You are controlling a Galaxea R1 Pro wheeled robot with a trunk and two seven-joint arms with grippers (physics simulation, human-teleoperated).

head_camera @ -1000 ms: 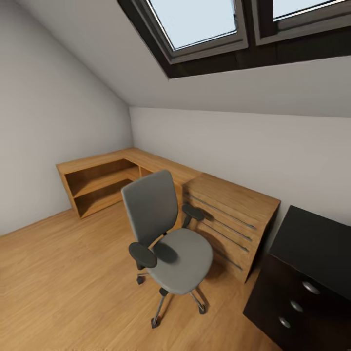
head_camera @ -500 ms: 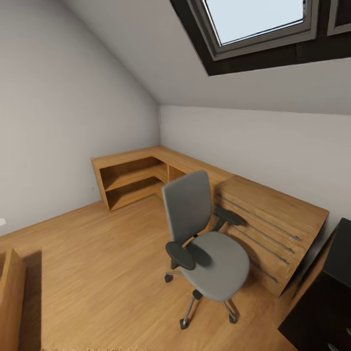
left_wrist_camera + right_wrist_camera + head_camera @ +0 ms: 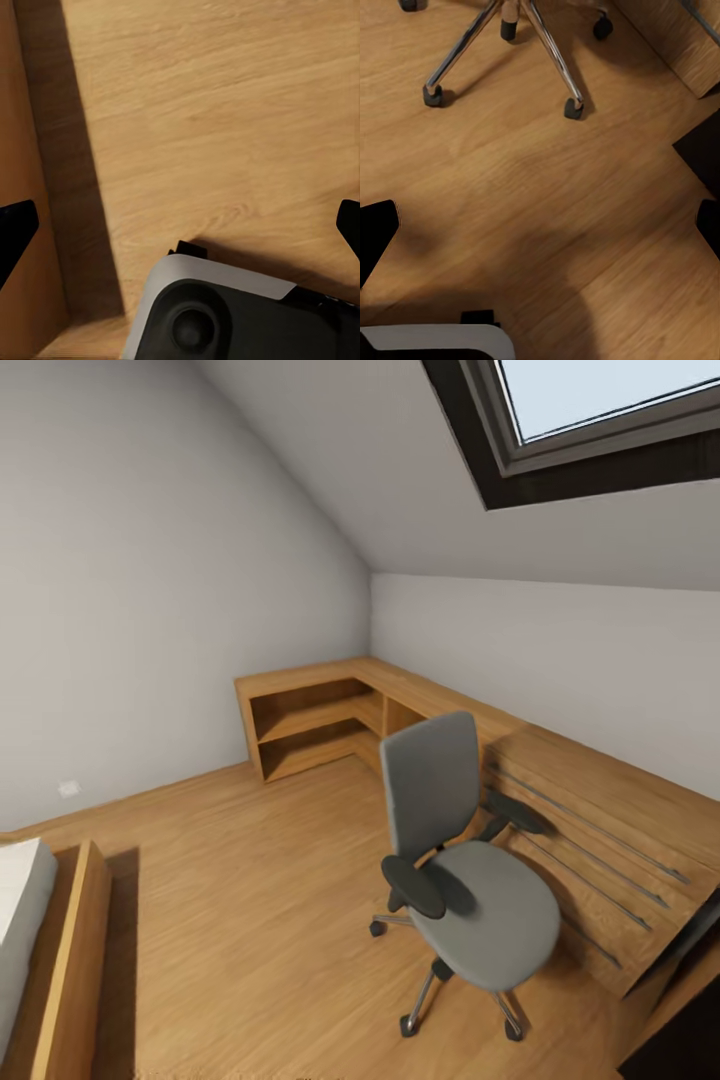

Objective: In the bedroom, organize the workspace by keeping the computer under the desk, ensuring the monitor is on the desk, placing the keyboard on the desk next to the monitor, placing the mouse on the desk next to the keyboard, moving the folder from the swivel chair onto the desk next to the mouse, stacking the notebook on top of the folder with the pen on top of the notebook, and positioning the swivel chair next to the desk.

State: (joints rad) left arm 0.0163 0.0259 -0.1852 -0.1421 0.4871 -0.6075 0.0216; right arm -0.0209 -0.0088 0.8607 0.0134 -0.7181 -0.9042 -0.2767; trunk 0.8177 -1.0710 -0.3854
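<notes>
The grey swivel chair [image 3: 480,905] stands on the wood plank floor right of centre, its seat bare, its back toward the corner of the bedroom. Its chrome legs and castors [image 3: 547,45] appear in the right wrist view. A dark corner of the desk's drawer unit [image 3: 695,1050] [image 3: 701,154] sits at the lower right. My left gripper [image 3: 180,225] and right gripper [image 3: 540,225] hang open over bare floor, holding nothing. The computer, monitor, keyboard, mouse, folder, notebook and pen are out of view.
A light wooden dresser [image 3: 600,830] stands just behind the chair, joined to low open shelving [image 3: 310,725] that runs into the corner. A bed's wooden frame [image 3: 75,950] is at the lower left. My own base [image 3: 225,315] is below the left gripper.
The camera has swung left: the chair and dresser slid right in the picture, most of the black drawer unit left the frame, and the bed came in at the lower left.
</notes>
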